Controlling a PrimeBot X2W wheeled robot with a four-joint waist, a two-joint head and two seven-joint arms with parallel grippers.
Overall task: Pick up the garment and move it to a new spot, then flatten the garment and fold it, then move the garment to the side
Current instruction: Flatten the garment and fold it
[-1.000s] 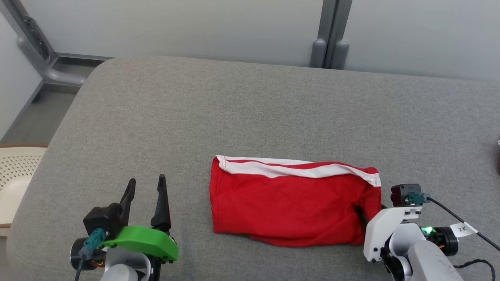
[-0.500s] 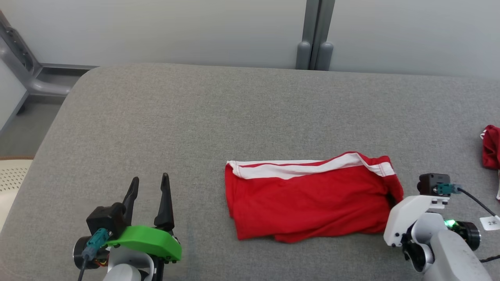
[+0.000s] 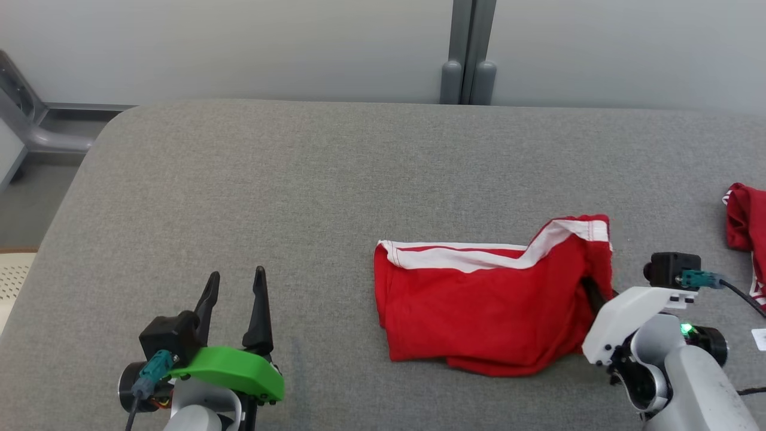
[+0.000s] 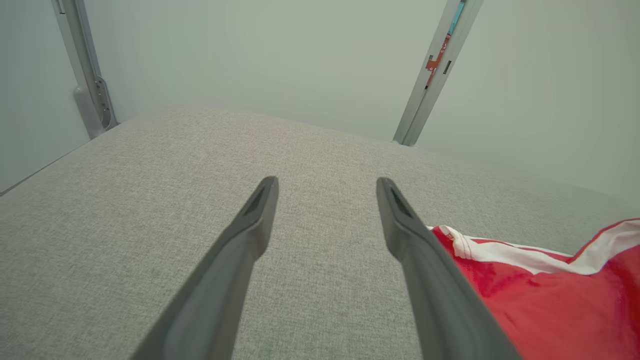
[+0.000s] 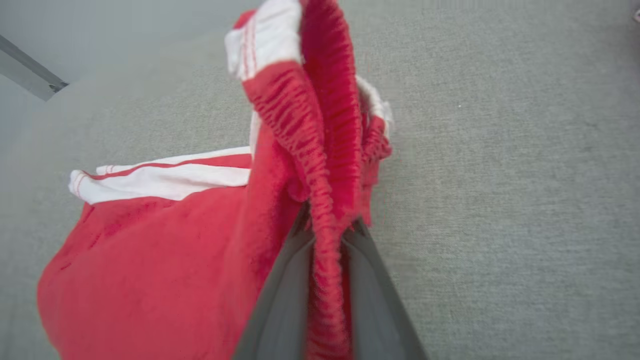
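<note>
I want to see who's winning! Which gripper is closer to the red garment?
Right. The right gripper is shut on the red garment, at its elastic edge, holding that end raised. The left gripper is open, off to the garment's left, not touching it.

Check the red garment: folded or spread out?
Folded, one end lifted: the garment lies doubled over, its elastic edge pinched by the right gripper.

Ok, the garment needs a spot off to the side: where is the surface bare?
The grey cushion is bare left of the red garment, from the left gripper to the far edge. Crowded on the right: right gripper holding it, another red cloth.
</note>
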